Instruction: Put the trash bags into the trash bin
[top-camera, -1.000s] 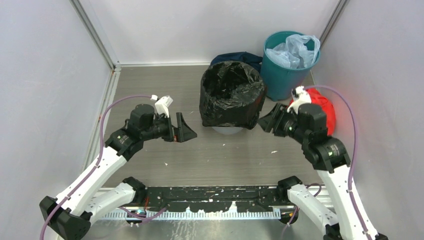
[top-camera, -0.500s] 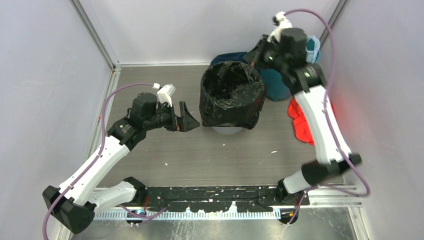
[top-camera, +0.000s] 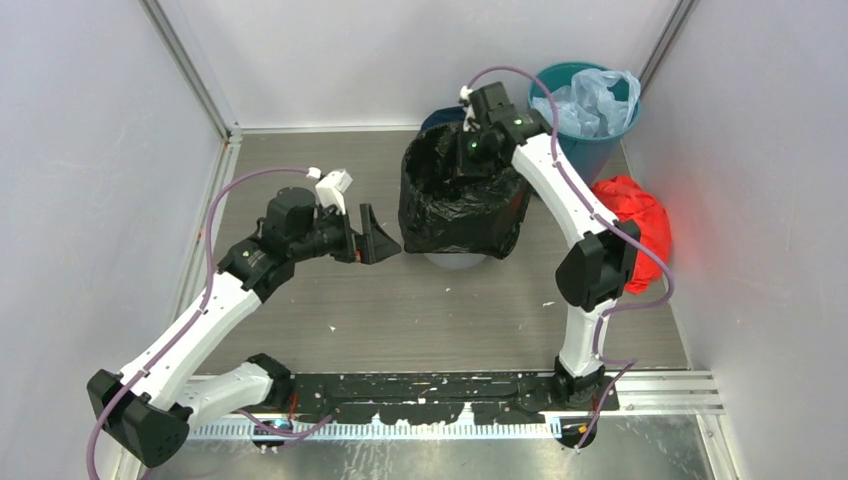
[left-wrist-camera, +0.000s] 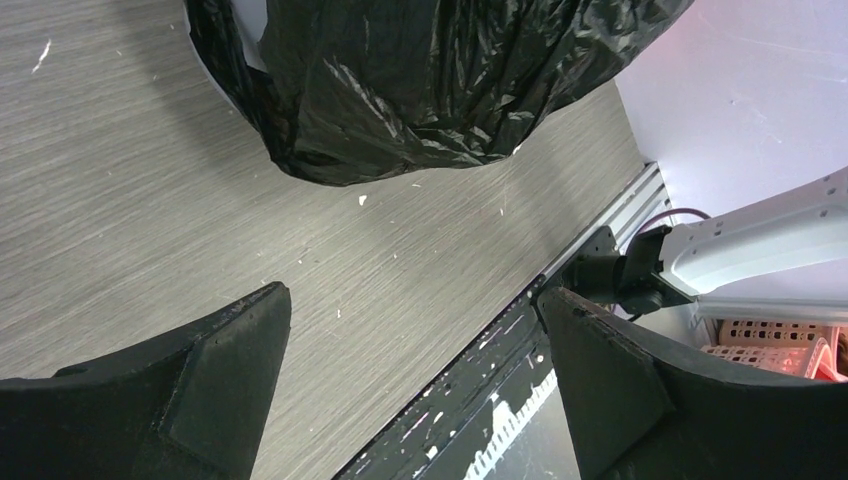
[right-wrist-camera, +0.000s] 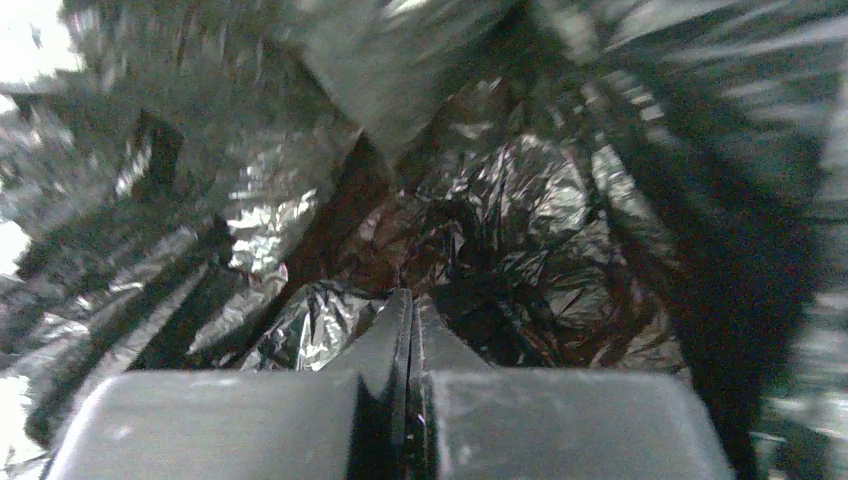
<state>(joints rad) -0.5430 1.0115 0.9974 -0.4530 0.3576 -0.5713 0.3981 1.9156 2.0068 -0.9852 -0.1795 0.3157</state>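
The glossy black trash bag (top-camera: 460, 215) lines and drapes over the grey trash bin, of which only the pale base (top-camera: 455, 262) shows. My left gripper (top-camera: 380, 243) is open and empty, just left of the bag and level with its side. In the left wrist view the gripper (left-wrist-camera: 415, 295) frames bare table, with the bag (left-wrist-camera: 420, 80) hanging ahead. My right gripper (top-camera: 465, 162) points down into the bag's open mouth. In the right wrist view its tips (right-wrist-camera: 412, 298) are shut together, with nothing seen between them, above the crinkled bag interior (right-wrist-camera: 520, 220).
A teal bin (top-camera: 560, 160) holding a pale blue plastic bag (top-camera: 590, 100) stands at the back right. A red cloth bundle (top-camera: 635, 215) lies on the right. A dark blue item (top-camera: 470, 113) sits behind the black bag. Walls enclose three sides.
My right arm swung up from the bag's right side, passed over the teal bin, and now reaches into the bag's mouth. My left gripper shifted slightly towards the bag.
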